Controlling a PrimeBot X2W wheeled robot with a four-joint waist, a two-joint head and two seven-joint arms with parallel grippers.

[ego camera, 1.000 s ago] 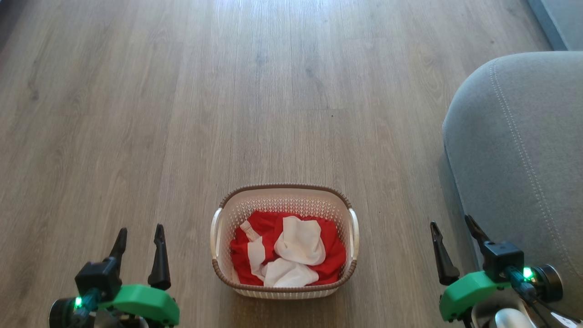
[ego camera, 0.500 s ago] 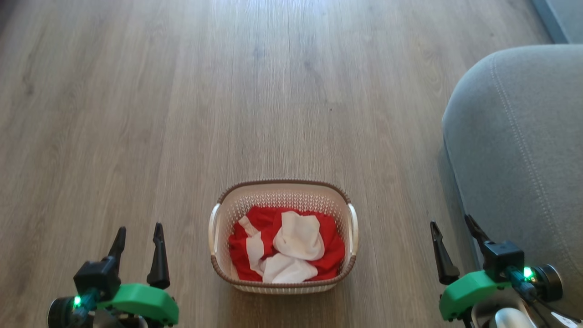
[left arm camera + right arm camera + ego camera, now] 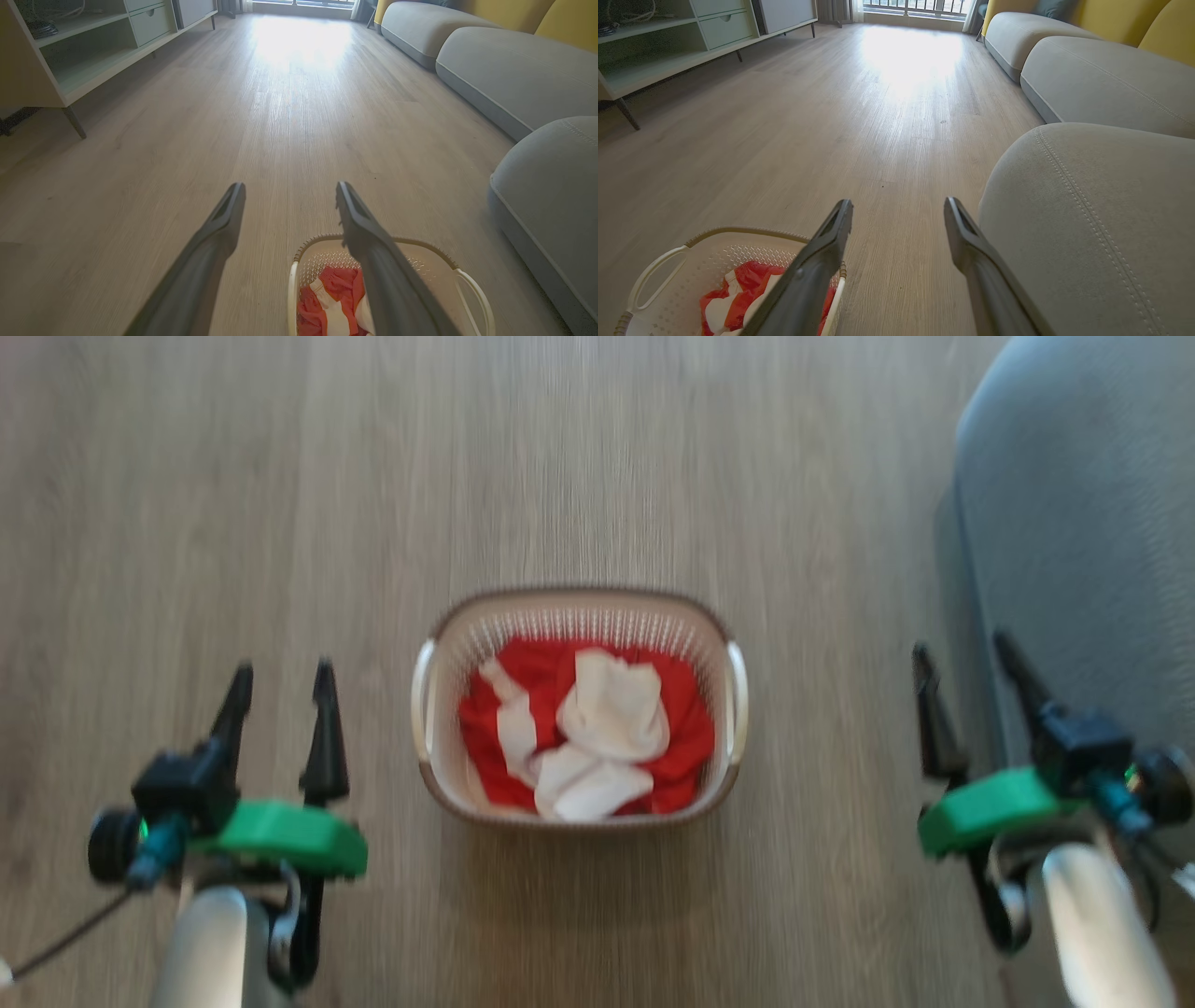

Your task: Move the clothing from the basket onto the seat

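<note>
Basket (image 3: 579, 602) stands on the wood floor (image 3: 280, 476), centre of the head view, between the two grippers. Clothing (image 3: 686, 733) lies inside it, red fabric with white pieces on top, below the rim. Seat (image 3: 1074, 523) is at right, apart from the basket, with a strip of floor between.

Left gripper (image 3: 285, 667) hangs left of the basket, fingers spread, nothing held. Right gripper (image 3: 963, 644) hangs right of the basket, just beside the seat's rounded edge, fingers likewise spread and empty.

Head view is blurred. A shelf unit (image 3: 70, 56) stands far left.
</note>
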